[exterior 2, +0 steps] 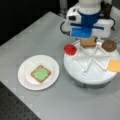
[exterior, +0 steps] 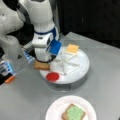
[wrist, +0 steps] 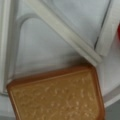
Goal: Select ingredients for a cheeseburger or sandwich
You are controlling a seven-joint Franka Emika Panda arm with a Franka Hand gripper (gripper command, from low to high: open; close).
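Grey tabletop (exterior 2: 37, 32) against dark surroundings; claw (exterior 2: 88, 40) over toast square (exterior 2: 88, 42), grip impossible to tell.

Right under the white-and-blue tool (exterior 2: 88, 37) lies a golden-brown toast (wrist: 56, 96) with a speckled, crumb-like face. Beside it sit a red tomato slice (exterior 2: 70, 49), a dark brown patty (exterior 2: 109, 45) and an orange cheese square (exterior 2: 114, 65) on a white divided tray (exterior 2: 87, 73). Farther off, green lettuce (exterior 2: 40, 73) tops brown toast on a white plate (exterior 2: 25, 75); the bench (exterior 2: 37, 32) is grey.
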